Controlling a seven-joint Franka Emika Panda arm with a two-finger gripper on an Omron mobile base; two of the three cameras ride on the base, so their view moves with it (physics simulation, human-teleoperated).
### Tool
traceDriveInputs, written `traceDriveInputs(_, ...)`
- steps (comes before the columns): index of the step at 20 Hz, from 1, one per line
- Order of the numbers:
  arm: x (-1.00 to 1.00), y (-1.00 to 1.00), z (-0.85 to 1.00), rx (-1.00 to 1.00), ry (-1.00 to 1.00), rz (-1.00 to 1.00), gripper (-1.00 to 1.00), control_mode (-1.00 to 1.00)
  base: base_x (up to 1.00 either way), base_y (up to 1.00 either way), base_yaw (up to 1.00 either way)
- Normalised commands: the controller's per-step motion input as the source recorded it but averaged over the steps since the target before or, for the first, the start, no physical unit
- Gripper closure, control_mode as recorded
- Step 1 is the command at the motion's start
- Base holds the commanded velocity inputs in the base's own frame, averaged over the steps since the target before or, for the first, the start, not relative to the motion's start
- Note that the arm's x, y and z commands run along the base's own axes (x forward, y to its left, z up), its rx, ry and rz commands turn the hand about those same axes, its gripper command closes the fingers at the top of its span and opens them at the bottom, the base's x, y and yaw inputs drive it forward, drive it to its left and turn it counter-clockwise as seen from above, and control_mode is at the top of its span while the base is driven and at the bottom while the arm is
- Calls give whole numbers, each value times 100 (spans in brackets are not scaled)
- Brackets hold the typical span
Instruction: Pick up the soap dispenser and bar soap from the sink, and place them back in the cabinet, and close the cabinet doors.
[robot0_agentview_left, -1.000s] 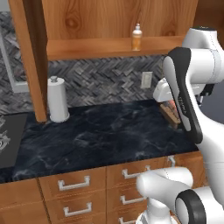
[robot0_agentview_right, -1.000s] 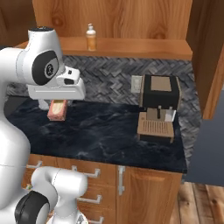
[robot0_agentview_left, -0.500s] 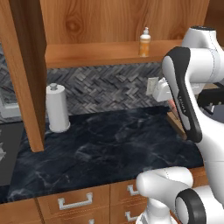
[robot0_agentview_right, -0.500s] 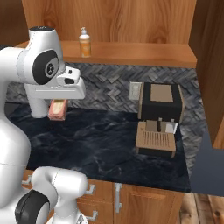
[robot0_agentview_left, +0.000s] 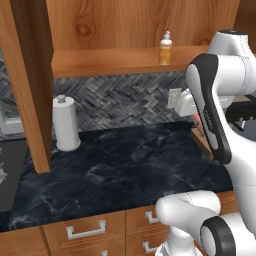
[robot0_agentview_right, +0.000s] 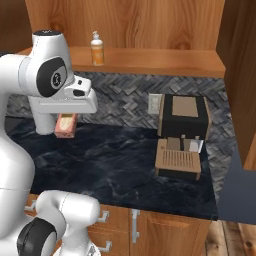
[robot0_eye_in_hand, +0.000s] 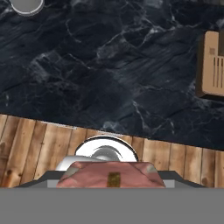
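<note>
The bar soap (robot0_agentview_right: 65, 125), a reddish-brown block, hangs above the dark counter with my gripper (robot0_agentview_right: 65, 131) shut on it. In the hand view the bar soap (robot0_eye_in_hand: 109, 174) sits between the two fingertips of the gripper (robot0_eye_in_hand: 110, 178). The orange soap dispenser (robot0_agentview_right: 97, 49) stands upright on the cabinet shelf (robot0_agentview_right: 150, 61), above and to the right of the gripper. The left base view has the soap dispenser (robot0_agentview_left: 165, 48) on the cabinet shelf (robot0_agentview_left: 110, 61), with the hand hidden behind my arm. Both cabinet doors (robot0_agentview_left: 29, 80) (robot0_agentview_right: 241, 70) stand open. A strip of the sink (robot0_agentview_left: 7, 175) shows at far left.
A white paper-towel roll (robot0_agentview_left: 66, 123) stands on the black marble counter (robot0_agentview_left: 125, 170) under the left door. A coffee machine (robot0_agentview_right: 183, 116) with a brown tray (robot0_agentview_right: 178, 160) sits at the right. Drawers (robot0_agentview_left: 85, 230) lie below, wooden floor (robot0_eye_in_hand: 39, 148) under the hand.
The base has driven closer, so the whole scene has grown. The gripper still holds the bar soap at the same height.
</note>
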Motion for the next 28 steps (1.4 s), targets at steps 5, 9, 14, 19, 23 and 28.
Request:
traceDriveInputs(5, 0, 0, 0, 0, 0, 0, 100, -100, 2, 0, 0)
traceDriveInputs(9, 0, 0, 0, 0, 0, 0, 100, -100, 0, 0, 0)
traceDriveInputs(14, 0, 7, 31, 0, -4, 0, 100, -100, 0, 0, 0)
traceDriveInputs(19, 4, 21, 34, 0, -8, 0, 100, -100, 0, 0, 0)
traceDriveInputs(23, 36, 23, 33, 0, -6, 0, 100, -100, 0, 0, 0)
traceDriveInputs(28, 34, 26, 21, 0, -6, 0, 100, -100, 0, 0, 0)
